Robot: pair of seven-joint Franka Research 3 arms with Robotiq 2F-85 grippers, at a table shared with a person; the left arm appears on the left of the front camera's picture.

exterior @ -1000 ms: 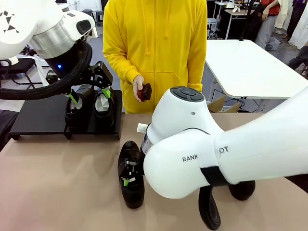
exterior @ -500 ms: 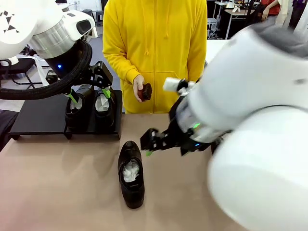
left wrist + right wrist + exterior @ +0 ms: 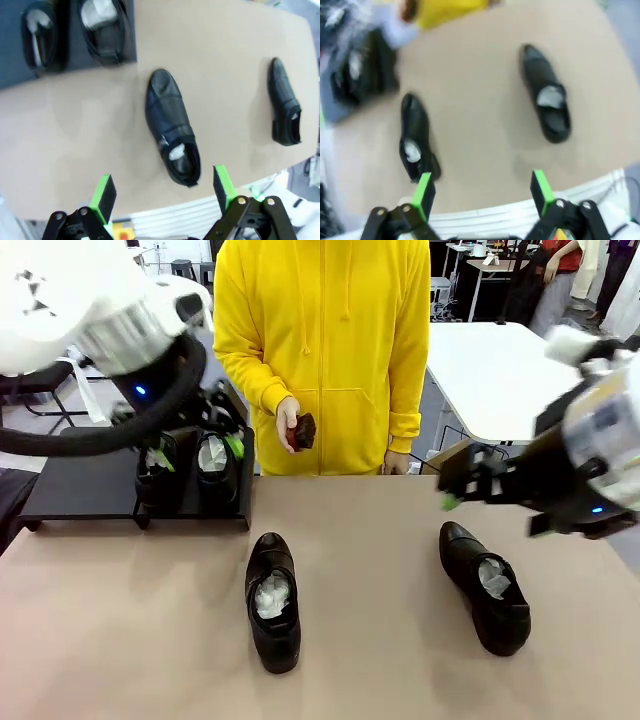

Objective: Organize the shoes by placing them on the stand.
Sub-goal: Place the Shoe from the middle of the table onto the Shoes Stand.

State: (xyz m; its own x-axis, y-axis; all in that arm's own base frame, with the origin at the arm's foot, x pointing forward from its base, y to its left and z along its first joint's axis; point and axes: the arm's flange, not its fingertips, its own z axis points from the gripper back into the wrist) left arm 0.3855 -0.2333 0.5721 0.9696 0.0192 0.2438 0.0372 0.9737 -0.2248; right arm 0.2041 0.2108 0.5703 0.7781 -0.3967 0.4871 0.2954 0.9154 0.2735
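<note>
Surface: beige table (image 3: 380,660); stand (image 3: 80,485) at far left held two shoes (image 3: 185,472).
Loose shoes: middle shoe (image 3: 272,602), right shoe (image 3: 487,585), toes pointing away from the robot.
Left gripper (image 3: 162,187): spread wide, empty, nearer middle shoe.
Right gripper (image 3: 482,186): spread wide, empty, nearer right shoe.

A dark brown brush (image 3: 304,429) shows against a yellow hoodie (image 3: 330,330), white table (image 3: 510,380) behind.
</note>
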